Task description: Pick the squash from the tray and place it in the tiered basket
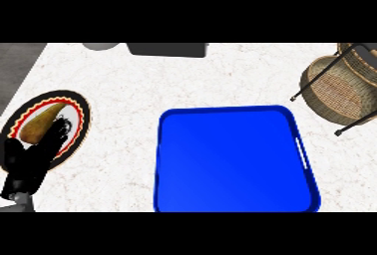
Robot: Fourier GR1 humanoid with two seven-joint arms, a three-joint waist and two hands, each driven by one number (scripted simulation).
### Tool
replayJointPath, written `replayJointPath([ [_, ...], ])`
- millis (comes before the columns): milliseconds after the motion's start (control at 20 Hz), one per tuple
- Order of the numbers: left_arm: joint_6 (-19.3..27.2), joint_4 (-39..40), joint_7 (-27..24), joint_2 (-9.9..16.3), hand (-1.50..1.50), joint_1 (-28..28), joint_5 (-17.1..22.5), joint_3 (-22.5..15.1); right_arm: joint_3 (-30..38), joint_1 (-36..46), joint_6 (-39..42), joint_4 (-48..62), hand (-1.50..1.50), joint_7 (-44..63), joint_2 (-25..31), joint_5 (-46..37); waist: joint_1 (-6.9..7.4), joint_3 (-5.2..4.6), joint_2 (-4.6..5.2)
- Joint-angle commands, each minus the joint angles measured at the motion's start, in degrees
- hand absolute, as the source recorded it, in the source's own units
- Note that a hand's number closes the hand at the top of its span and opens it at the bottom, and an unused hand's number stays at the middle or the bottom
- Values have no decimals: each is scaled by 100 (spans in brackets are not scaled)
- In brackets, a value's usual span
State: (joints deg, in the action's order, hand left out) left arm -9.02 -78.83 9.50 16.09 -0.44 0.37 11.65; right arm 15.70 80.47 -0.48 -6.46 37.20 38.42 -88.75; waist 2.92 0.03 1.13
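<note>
A yellow-brown squash (pixel 38 123) lies on a round plate (pixel 83 115) with a red and black rim, at the counter's left edge. My left hand (pixel 33 155) comes in from the lower left and rests against the squash's right side, over the plate. How it stands around the squash cannot be made out. The blue tray (pixel 163 149) in the middle holds nothing. The wicker tiered basket (pixel 335 89) on a black frame stands at the far right. My right hand does not show.
A grey round object (pixel 99 46) and a dark grey box (pixel 168 49) sit at the counter's far edge. The counter's left edge runs close past the plate, with dark floor (pixel 15 62) beyond it. White counter lies between tray and basket.
</note>
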Motion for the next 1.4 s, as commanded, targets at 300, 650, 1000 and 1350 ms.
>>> replayJointPath([
  [300, -8, -197, 91, -42, 0, 119, -12, -32, 610, -381, 84, -119, -150, 1129, -63, 652, 32, 8, -3],
  [650, 19, 146, -128, 72, 0, 17, -8, 181, 588, -352, -993, -889, -150, 777, 40, 702, -110, 1, -44],
  [1000, -76, -32, -37, 122, 0, 315, 39, 214, 1042, -79, -1402, -1556, -150, 1695, 365, 1103, -275, -2, -147],
  [1350, -30, -72, -176, 36, 0, 714, 64, 303, 1802, -467, -1903, -2806, -150, 1425, 260, 2124, -571, 4, -290],
])
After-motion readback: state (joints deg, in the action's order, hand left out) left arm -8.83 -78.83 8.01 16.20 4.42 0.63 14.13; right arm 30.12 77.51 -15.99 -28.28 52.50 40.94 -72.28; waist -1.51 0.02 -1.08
